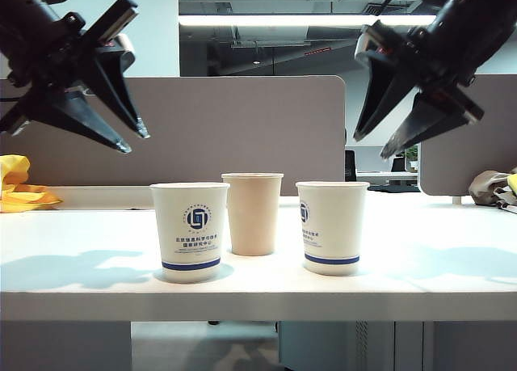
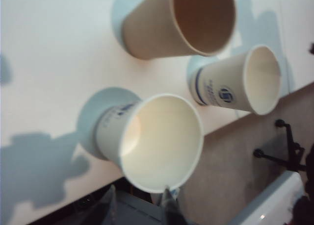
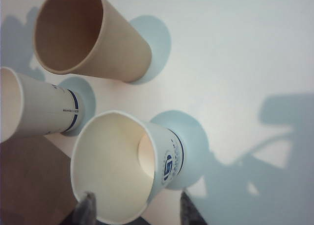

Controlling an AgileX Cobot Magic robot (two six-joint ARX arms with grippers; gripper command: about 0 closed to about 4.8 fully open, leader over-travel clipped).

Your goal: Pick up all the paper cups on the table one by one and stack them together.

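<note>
Three paper cups stand upright in a row on the white table (image 1: 81,258): a white logo cup (image 1: 190,229) on the left, a plain tan cup (image 1: 253,213) slightly further back in the middle, and a second white logo cup (image 1: 332,225) on the right. My left gripper (image 1: 136,142) hangs open in the air above and left of the left cup, holding nothing. My right gripper (image 1: 371,147) hangs open above and right of the right cup. From the left wrist, the left gripper (image 2: 140,195) looks down into the near white cup (image 2: 157,141). The right gripper (image 3: 136,200) looks down into its near white cup (image 3: 122,166).
A grey partition panel (image 1: 242,128) stands behind the cups. Yellow cloth (image 1: 20,185) lies at the far left and a bundle of cloth (image 1: 493,185) at the far right. The table's thick front edge (image 1: 258,294) runs just in front of the cups.
</note>
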